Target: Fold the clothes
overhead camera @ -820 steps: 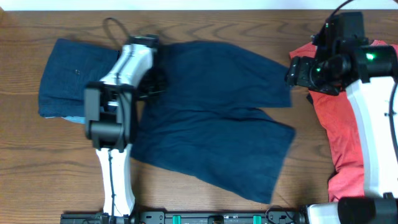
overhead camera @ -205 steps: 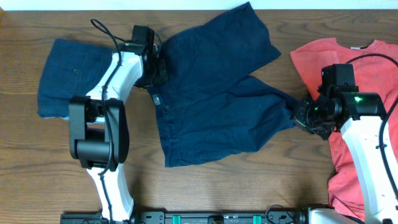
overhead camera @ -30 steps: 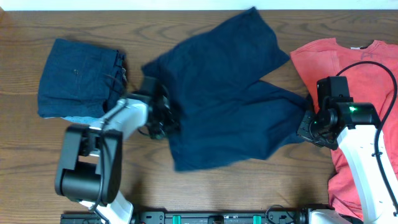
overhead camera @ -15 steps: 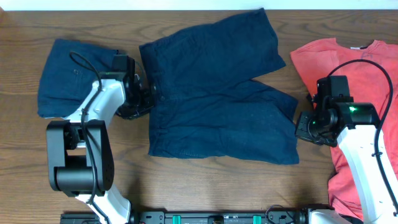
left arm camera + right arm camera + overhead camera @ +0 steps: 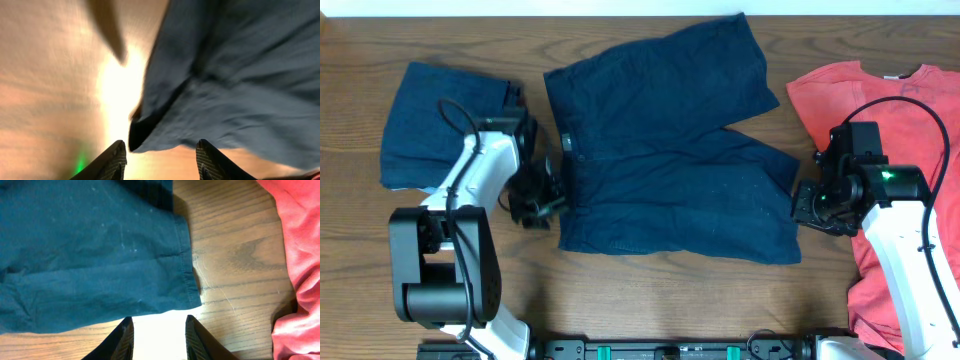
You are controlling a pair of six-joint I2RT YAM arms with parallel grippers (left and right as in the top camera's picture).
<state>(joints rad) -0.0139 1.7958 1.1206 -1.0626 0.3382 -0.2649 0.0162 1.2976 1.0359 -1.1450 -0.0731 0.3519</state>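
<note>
While navy shorts (image 5: 660,150) lie spread flat on the wooden table (image 5: 650,310), the left arm moves and the right is almost still at opposite edges, jaws parted and nothing clamped. At the waistband side is the left gripper (image 5: 545,195). Its blurred wrist view shows both fingers (image 5: 112,162) apart, with a corner of the fabric just beyond the tips; whether they touch it cannot be told. At the hem of the lower leg sits the right gripper (image 5: 802,205), its fingers (image 5: 197,340) apart over bare wood, the hem just ahead of them and not between. A folded navy piece (image 5: 435,120) lies left of the shorts, and a coral T-shirt (image 5: 820,100) lies to the right, partly under the right arm.
</note>
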